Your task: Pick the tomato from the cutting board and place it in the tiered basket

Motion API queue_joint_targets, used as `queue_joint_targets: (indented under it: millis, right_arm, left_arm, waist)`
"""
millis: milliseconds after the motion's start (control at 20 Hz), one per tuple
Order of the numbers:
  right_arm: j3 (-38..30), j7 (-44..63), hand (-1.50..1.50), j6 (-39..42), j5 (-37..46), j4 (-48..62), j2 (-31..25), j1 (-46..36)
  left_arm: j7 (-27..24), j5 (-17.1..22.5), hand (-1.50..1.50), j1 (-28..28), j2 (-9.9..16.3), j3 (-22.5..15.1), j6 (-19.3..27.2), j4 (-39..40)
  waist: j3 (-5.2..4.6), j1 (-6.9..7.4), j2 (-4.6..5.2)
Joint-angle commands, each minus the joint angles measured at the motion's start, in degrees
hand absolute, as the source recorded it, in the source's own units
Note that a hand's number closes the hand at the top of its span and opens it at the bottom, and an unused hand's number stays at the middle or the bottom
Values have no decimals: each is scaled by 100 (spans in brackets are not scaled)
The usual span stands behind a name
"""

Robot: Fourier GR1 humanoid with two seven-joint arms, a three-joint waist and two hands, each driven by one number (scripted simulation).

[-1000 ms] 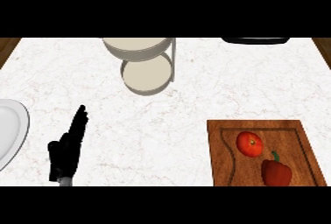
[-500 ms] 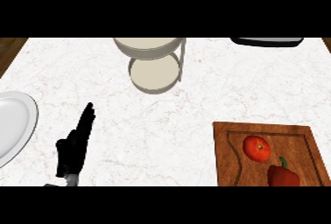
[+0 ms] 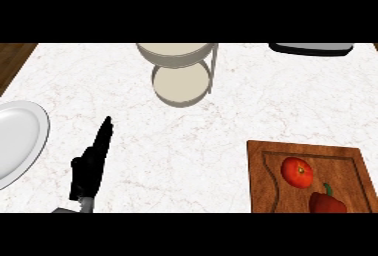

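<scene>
The left hand (image 3: 91, 165) stands near the lower left edge with straight fingers pointing up and holding nothing, just right of the white plate (image 3: 18, 135), while the tomato (image 3: 297, 172) lies on the cutting board (image 3: 262, 185) beside a red pepper (image 3: 327, 202), well apart from the tiered basket (image 3: 179, 67).

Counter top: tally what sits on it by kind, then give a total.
Tomato: 1
Red pepper: 1
Cutting board: 1
Tiered basket: 1
White plate: 1
Dark object at the far edge: 1
Total: 6
</scene>
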Motion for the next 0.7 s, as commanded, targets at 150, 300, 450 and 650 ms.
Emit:
queue_joint_targets:
  millis: [150,300,450,650]
  right_arm:
    - [247,1455,-150,1374,523,275,744,-1010]
    - [426,1457,-150,1581,895,759,1268,-1550]
    - [267,1457,-150,2081,976,922,1622,-1981]
    - [60,1456,-150,2441,1066,1486,2117,-2099]
  left_arm:
    - [101,51,0,86,-125,34,23,369]
    - [325,8,0,-50,-133,-28,22,278]
    - [213,-31,0,116,-105,11,66,328]
    - [383,-2,0,82,-20,85,57,168]
  waist:
    - [-8,-59,-5]
    - [-2,-54,-10]
    - [-2,-97,-37]
    - [7,-150,-46]
